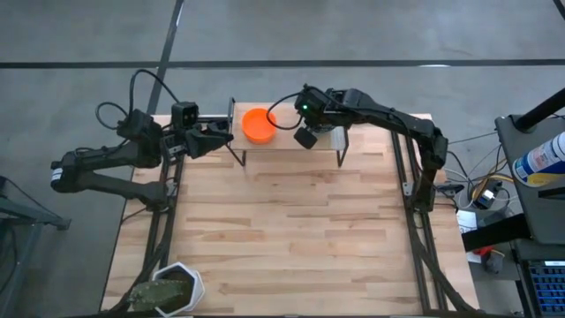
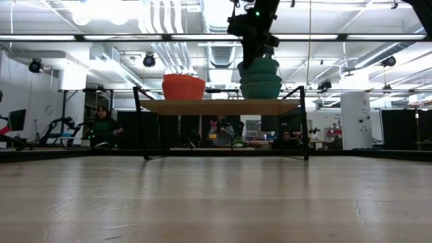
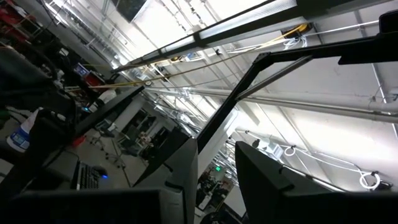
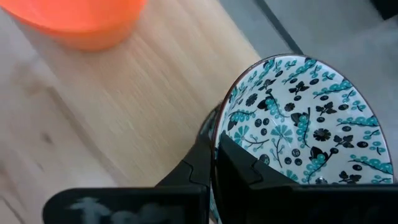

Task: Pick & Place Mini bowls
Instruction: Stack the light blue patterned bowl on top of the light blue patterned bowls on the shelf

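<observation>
Closest to the right wrist camera, the right gripper (image 4: 214, 165) is clenched on the rim of a patterned bowl (image 4: 298, 118) — one finger inside, one outside. Its inside is white with teal and black flowers and dots. Beside it on the light wood lies an orange bowl (image 4: 81, 18), apart from the patterned one.

From the low view, both kinds of bowls stand on a small raised shelf (image 2: 219, 106) with thin black legs at the far side of the table (image 1: 291, 230). Orange bowls sit stacked on the shelf's left part, and the teal-coloured stack is under the right gripper, which comes down from above onto its top bowl. How many bowls each stack has, I cannot tell exactly.

From above, the left gripper (image 1: 225, 134) waits at the left end of the shelf, near the orange bowls but not touching them — its fingers stand apart and hold nothing. A white hexagonal pot (image 1: 172, 287) with a plant stands at the near left corner of the table.
</observation>
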`<action>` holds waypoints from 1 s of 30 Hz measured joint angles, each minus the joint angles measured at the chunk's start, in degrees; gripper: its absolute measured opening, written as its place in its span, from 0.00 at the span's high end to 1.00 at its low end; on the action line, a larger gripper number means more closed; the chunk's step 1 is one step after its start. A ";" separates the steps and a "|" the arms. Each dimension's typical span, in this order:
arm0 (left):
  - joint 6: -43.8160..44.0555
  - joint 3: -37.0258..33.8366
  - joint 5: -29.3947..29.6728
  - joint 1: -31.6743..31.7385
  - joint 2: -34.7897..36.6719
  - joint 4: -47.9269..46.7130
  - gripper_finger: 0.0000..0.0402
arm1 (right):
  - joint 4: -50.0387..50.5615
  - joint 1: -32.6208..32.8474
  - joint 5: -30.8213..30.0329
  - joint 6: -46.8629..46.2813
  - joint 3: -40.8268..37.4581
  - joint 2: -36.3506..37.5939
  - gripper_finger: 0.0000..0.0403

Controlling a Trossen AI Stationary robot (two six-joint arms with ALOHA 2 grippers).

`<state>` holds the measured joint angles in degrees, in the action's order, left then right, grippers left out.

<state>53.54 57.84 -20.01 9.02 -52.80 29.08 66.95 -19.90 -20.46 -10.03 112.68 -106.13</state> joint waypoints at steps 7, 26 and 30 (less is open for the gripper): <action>0.00 0.00 0.00 0.00 0.00 0.00 0.75 | -3.22 -0.20 0.27 -0.39 -3.73 0.57 0.97; 0.00 0.00 0.02 0.00 -0.15 -0.13 0.75 | -4.74 -1.82 0.73 -2.48 -7.05 0.81 0.92; 0.00 0.00 0.03 0.00 -0.15 -0.13 0.75 | -4.96 -1.82 0.75 -2.46 -6.09 0.83 0.88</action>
<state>53.54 57.84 -19.98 9.02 -52.95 28.95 61.99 -21.71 -19.70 -12.48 106.59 -105.30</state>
